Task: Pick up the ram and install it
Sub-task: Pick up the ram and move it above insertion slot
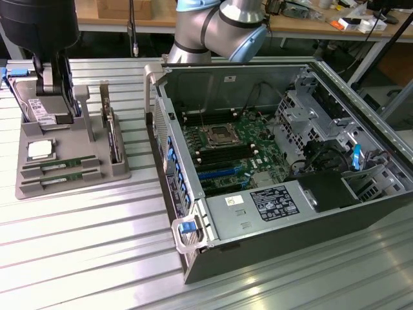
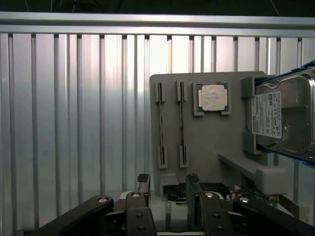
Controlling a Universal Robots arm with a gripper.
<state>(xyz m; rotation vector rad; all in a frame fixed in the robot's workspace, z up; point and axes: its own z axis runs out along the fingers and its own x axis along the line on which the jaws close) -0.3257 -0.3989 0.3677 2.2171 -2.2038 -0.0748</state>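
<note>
Jaws partly open, nothing between them. In the wrist view my two fingertips (image 2: 143,180) stand apart over the near edge of the gray tray (image 2: 211,147), touching nothing.

Now the ram (image 2: 181,123): it stands on edge in its narrow slot on the tray, a thin green stick. A second ram (image 2: 160,123) sits in the matching slot just beside it, the two running parallel. Neither is lifted; both are seated in the tray and well clear of my jaws.

Next to the sticks on the same tray, the square silver CPU (image 2: 213,97) rests in its own pocket. Beyond that, the big hard drive (image 2: 283,115) with its white label leans at the tray's end.

Over to the exterior view. The tray (image 1: 80,142) sits on the ribbed metal table (image 1: 97,245) at the exterior view's left, with the ram (image 1: 57,166) and the second ram (image 1: 63,176) along its front. The CPU (image 1: 40,150) is just behind them. My black wrist hangs above the far end, near the hard drive (image 1: 31,106).

At the exterior view's right the computer case (image 1: 290,252) lies open. Its motherboard (image 1: 226,148) faces up with long black and blue slots showing. My arm (image 1: 219,26) reaches across behind it.
</note>
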